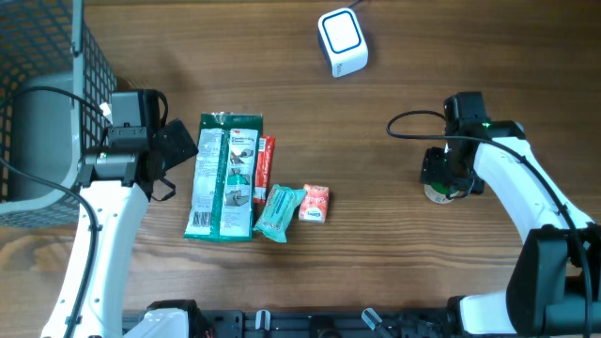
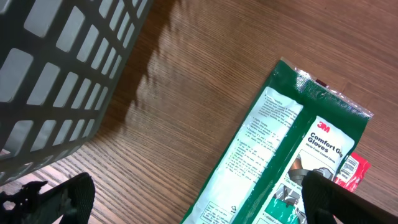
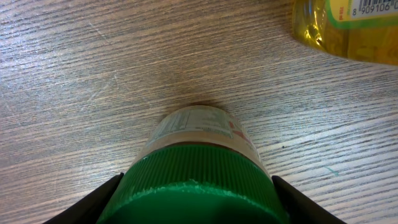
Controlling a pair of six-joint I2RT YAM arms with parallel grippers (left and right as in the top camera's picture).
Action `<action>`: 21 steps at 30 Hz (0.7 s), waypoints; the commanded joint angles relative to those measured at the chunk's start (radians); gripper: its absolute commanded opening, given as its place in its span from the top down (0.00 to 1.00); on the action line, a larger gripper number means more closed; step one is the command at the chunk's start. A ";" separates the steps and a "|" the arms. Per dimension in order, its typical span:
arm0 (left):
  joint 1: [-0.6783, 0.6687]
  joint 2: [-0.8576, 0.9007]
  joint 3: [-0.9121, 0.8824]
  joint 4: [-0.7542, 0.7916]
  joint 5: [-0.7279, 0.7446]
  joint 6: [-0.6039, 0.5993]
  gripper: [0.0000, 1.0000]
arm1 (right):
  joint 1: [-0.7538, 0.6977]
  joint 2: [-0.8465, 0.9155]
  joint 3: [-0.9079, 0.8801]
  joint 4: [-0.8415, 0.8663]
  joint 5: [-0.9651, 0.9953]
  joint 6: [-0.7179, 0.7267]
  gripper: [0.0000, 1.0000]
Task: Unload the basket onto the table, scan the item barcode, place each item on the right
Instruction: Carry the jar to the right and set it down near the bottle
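a: where's the jar [image 3: 199, 134]?

b: standing upright on the wood-grain table [image 1: 404, 263], on the right side and well apart from the scanner [image 1: 340, 42]. it's round, with a pale paper label and a green lid [image 3: 196, 180] ribbed all round the edge.

a: and the right gripper [image 1: 443, 180]?

b: it's over the jar from above, with its dark fingers [image 3: 102, 199] pressed against either side of the lid, pinching it.

a: anything close to it?

b: a see-through yellow bottle [image 3: 348, 28] near it, with a barcode on its label. only a corner shows in the right wrist view.

a: what does the scanner look like?

b: a small white box with rounded corners and a square window outlined in blue.

a: and the left gripper [image 1: 177, 155]?

b: spread wide with nothing in it, hovering between the grey slotted plastic basket [image 1: 47, 56] and a flat, glossy green-and-white glove pack [image 1: 223, 176].

a: what else is lying there?

b: a slim red packet [image 1: 266, 164] touching the pack's right edge, a crinkly teal packet [image 1: 279, 212] below that, and a small orange packet [image 1: 315, 203] just beside the teal one.
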 commanded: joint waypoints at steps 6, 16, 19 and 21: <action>0.004 0.002 0.009 0.002 -0.013 -0.013 0.00 | -0.001 0.006 -0.011 0.004 0.024 0.012 0.58; 0.004 0.002 0.009 0.002 -0.013 -0.013 0.00 | -0.001 0.006 -0.011 0.004 0.024 0.012 0.31; 0.004 0.002 0.009 0.002 -0.013 -0.013 0.00 | -0.001 0.005 -0.011 0.005 0.024 0.011 0.22; 0.004 0.002 0.009 0.002 -0.013 -0.013 0.00 | -0.001 0.005 0.000 -0.002 0.024 0.011 0.22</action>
